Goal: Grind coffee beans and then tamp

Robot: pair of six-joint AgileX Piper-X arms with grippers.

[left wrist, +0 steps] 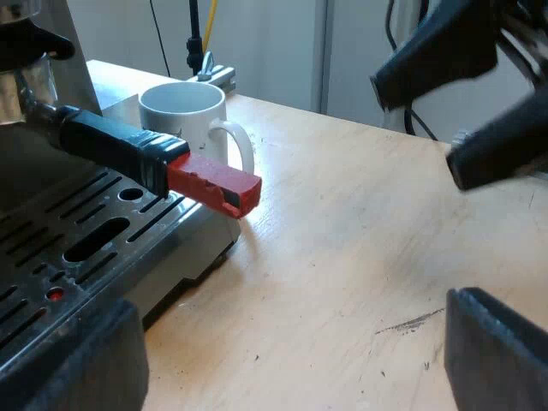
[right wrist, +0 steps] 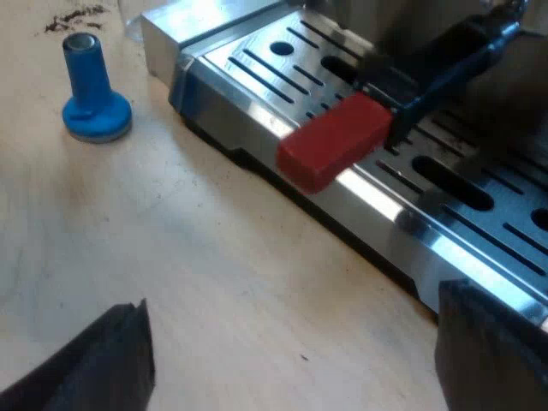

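Note:
The espresso machine [left wrist: 60,94] has the metal holder set in its front. The holder's dark handle [left wrist: 120,145] reaches out over the drip tray [left wrist: 94,240] and ends in red [left wrist: 214,184]. My left gripper [left wrist: 282,368] is open above the table beside the tray, short of the red end, holding nothing. My right gripper [right wrist: 291,368] is open over the table, facing the red end [right wrist: 334,141] and the tray [right wrist: 257,77]. In the left wrist view, the right gripper [left wrist: 419,128] hangs over the table beyond the red end. A blue tamper [right wrist: 92,90] stands upright on the table near the tray's corner.
A white mug [left wrist: 184,120] stands on the table close to the machine, just behind the red end. Some dark coffee grounds [right wrist: 77,17] lie scattered beyond the tamper. The wooden table [left wrist: 342,282] stretches between the two grippers.

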